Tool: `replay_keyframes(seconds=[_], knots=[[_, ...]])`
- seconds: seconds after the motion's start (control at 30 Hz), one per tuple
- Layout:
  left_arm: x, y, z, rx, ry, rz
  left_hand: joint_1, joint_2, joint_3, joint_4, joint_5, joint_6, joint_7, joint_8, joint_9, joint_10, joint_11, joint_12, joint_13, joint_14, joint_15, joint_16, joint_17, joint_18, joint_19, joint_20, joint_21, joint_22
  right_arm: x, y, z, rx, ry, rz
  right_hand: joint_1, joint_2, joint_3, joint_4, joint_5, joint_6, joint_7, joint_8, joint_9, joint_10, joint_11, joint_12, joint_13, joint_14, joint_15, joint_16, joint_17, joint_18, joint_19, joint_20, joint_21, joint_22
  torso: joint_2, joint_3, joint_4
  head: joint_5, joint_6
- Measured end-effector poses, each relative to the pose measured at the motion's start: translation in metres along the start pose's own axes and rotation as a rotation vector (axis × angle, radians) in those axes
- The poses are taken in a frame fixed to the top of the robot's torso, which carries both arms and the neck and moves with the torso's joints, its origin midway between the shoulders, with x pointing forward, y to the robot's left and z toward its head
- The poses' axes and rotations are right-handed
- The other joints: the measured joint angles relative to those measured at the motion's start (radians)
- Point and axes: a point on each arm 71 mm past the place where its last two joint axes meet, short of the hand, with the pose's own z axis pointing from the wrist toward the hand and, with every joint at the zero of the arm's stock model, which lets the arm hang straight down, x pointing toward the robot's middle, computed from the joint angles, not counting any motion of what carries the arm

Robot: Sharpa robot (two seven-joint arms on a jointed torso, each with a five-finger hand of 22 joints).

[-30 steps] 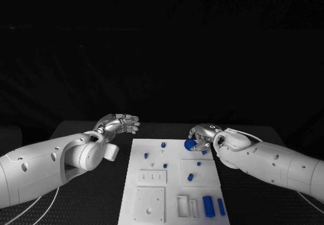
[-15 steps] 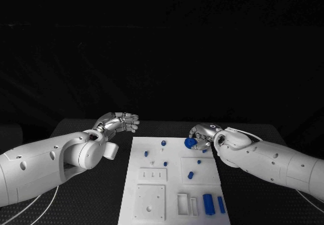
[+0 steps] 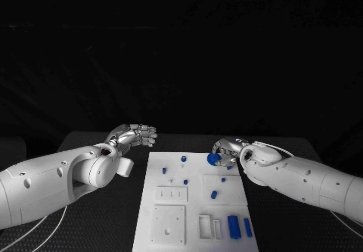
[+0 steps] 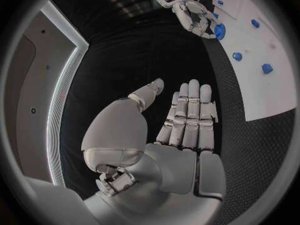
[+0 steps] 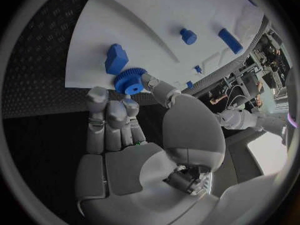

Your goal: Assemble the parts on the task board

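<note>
A white task board lies in the middle of a black table. At the board's far right corner, the right hand reaches around a small blue gear with its open thumb and fingertips, just above the board's edge. A blue block sits on the board just beside the gear. The left hand hovers off the board's far left corner, holding nothing, its fingers extended side by side.

Head camera overhead; wrist cameras close; all share task board.
</note>
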Motion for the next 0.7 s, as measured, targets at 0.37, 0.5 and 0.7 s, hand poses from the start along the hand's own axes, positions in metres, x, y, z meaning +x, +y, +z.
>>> replay_keyframes(seconds=[0.37,0.5,0.7], knots=[[0.0006,0.0000,-0.0003,0.000,0.002,-0.001,0.000,0.000,0.000,0.000,0.000,0.000,0.000,0.000,0.000,0.000,0.000,0.000,0.000,0.000,0.000,-0.004,0.001,0.000,-0.003,0.003,0.004,0.000,0.0001,-0.0006,0.0024,-0.001,0.001,0.002,0.007,0.020,0.055,0.021,-0.034,0.010,-0.010,0.010,0.003,0.001,0.000,0.004,0.000,0.000,0.000,-0.004,0.012,0.000,-0.008,0.005,0.015,0.000,0.000,0.0011,0.0001,0.000,-0.008],[0.0006,-0.0001,-0.0006,-0.001,0.003,-0.001,0.000,0.000,0.000,0.000,0.000,0.000,0.000,0.000,0.001,0.000,0.000,0.000,0.000,0.000,0.000,-0.004,0.001,0.000,-0.003,0.003,0.004,0.000,0.0008,-0.0003,0.0026,-0.002,-0.001,0.000,0.007,0.020,0.055,0.021,-0.034,0.012,-0.013,0.010,0.002,0.002,0.001,0.004,0.000,0.000,0.000,-0.004,0.015,0.000,-0.008,0.005,0.016,0.000,-0.001,0.0012,0.0002,0.000,-0.009],[0.0006,0.0000,-0.0007,-0.001,0.003,-0.001,0.000,0.000,0.000,0.000,0.000,0.000,0.000,0.000,0.001,0.000,0.000,0.000,0.000,0.000,0.000,-0.004,0.002,-0.001,-0.003,0.003,0.004,0.000,0.0018,0.0009,0.0026,-0.010,-0.003,-0.023,0.005,0.017,0.057,0.018,-0.034,0.014,-0.014,0.014,0.002,-0.001,-0.003,0.004,0.000,0.000,0.000,-0.008,0.019,0.000,-0.009,0.006,0.023,0.000,-0.001,0.0012,0.0001,0.001,-0.012]])
